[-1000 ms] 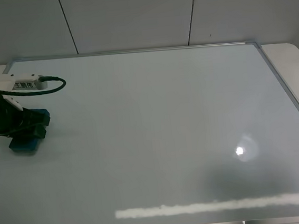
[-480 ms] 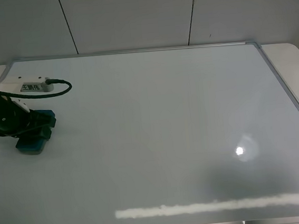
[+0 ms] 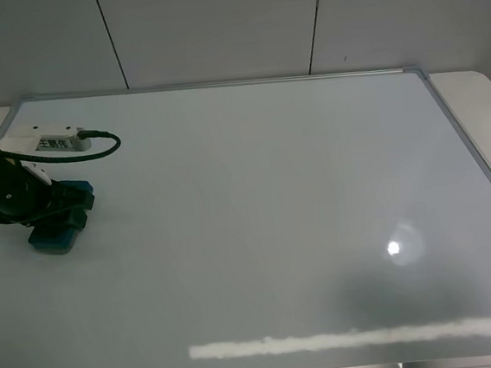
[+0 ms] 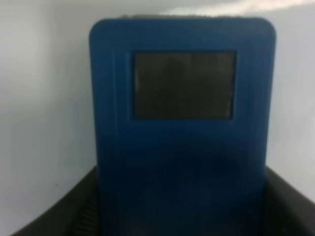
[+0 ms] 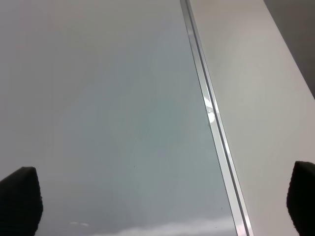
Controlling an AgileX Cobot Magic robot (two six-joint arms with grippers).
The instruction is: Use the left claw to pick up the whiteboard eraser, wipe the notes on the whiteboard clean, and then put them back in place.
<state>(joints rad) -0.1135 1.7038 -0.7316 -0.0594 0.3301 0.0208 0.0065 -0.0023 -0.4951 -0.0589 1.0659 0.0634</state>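
The whiteboard [image 3: 255, 192] fills most of the exterior high view, and no red notes show on it. The teal whiteboard eraser [image 3: 57, 235] lies on the board near its left edge. My left gripper [image 3: 64, 212] is shut on the eraser, with its white labelled box [image 3: 50, 142] and black cable just behind. In the left wrist view the eraser [image 4: 182, 147] fills the picture, with a black finger [image 4: 74, 211] pressed against each side. My right gripper [image 5: 161, 201] is open and empty over the board's right edge; it is out of the exterior high view.
The board's silver frame [image 5: 211, 113] runs along its right side, with pale table top [image 5: 266, 98] beyond it. A bright lamp glare [image 3: 394, 247] and a white reflected streak [image 3: 356, 339] lie on the board's lower right. A grey panelled wall stands behind.
My left gripper has slid the eraser a short way to the right along the board's left part, most of it in the first half second. Nothing else has changed.
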